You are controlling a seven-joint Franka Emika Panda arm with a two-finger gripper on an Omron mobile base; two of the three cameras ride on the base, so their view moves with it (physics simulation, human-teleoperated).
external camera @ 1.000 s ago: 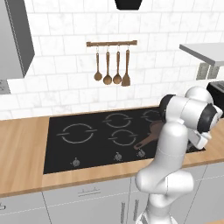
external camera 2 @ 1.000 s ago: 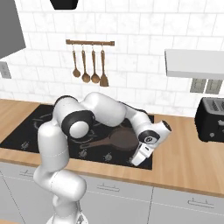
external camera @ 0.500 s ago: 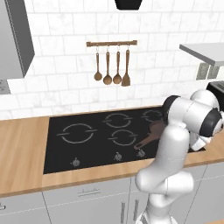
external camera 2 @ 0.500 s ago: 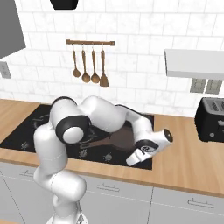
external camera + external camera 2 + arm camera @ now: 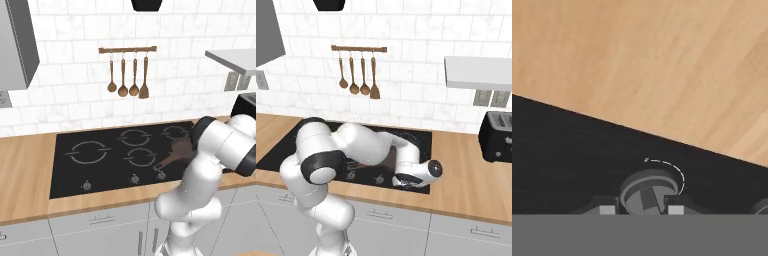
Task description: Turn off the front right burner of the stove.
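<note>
The stove (image 5: 105,172) is a wide black glass cooktop set in the wooden counter. A brown skillet (image 5: 181,147) rests on its front right zone and hides the front right burner beneath it. Small dark knobs line the front edge, and the rightmost one (image 5: 161,174) lies under my hand. In the hand view that knob (image 5: 648,192), with a thin white arc around it, sits between the finger tips of my gripper (image 5: 641,209), which is open and straddles it. My white hand (image 5: 417,172) hangs low over the stove's front right corner (image 5: 425,150).
A black toaster (image 5: 498,136) stands on the counter to the right. Wooden utensils hang from a rail (image 5: 127,49) on the tiled wall. A grey shelf (image 5: 478,72) juts out at the upper right. Bare wooden counter (image 5: 662,65) lies right of the stove.
The arm has folded lower and the hand has shifted slightly left and down, settling over the rightmost knob. The skillet has not moved.
</note>
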